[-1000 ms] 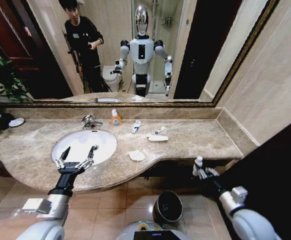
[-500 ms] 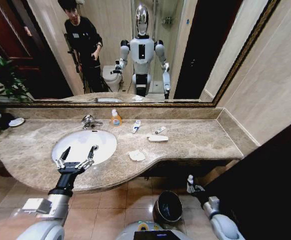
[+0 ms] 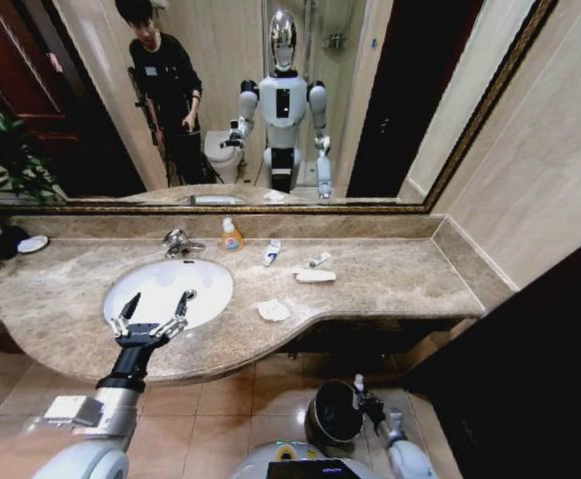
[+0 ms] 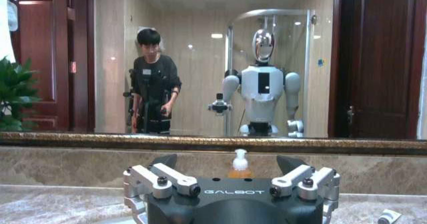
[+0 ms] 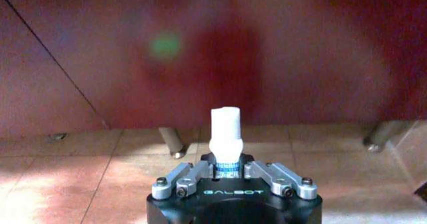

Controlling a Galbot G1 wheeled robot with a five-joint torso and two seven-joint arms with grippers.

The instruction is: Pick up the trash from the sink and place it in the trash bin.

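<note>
While the right pincer (image 5: 227,176) is held low beside the desk front, a small white tube (image 5: 225,134) with a blue band at its base is clamped upright between its closed fingers — seen just at the rim of the trash bin (image 3: 332,411) on the tiled floor. Above the near edge of the sink (image 3: 168,289), the left pincer (image 3: 153,311) is held with fingers spread wide and nothing in them. Further trash is left on the desk (image 3: 390,279): a crumpled tissue (image 3: 273,310), a flat packet (image 3: 314,276) and two small tubes (image 3: 272,252) — beside the soap bottle (image 3: 231,237).
</note>
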